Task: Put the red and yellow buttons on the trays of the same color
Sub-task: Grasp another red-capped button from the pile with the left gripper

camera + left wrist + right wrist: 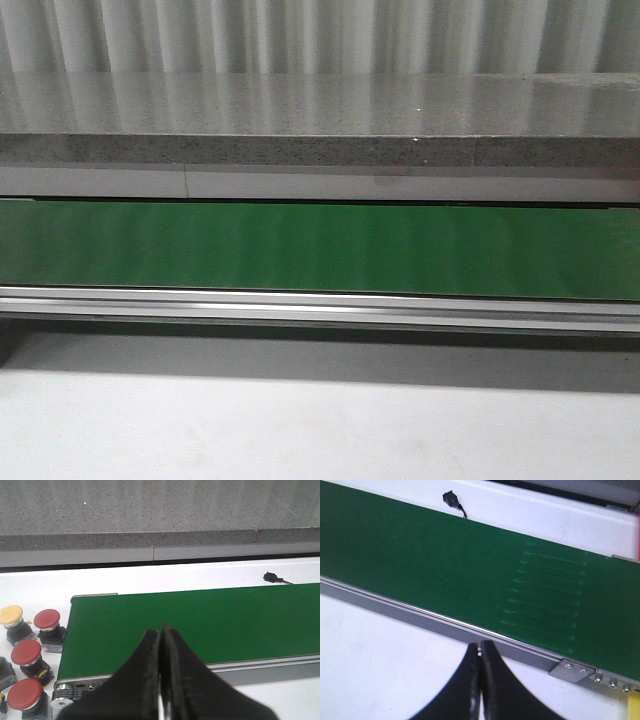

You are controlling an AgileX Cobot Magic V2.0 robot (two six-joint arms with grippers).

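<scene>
I see both my left gripper [161, 680] and right gripper [480, 690] pressed together and empty above the green conveyor belt [320, 248], while red buttons [26, 652] and one yellow button [11, 615] wait clustered on the white surface [35, 587] beside the belt's end, parts of a red and a yellow tray visible.

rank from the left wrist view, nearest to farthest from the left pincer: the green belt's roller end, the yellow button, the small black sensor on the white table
1. Belt's roller end: right beside the shut left pincer, at the green belt's near corner.
2. Yellow button: past the roller, farthest of the button cluster beside the belt's end.
3. Small black sensor: across the belt, on the white table.
</scene>
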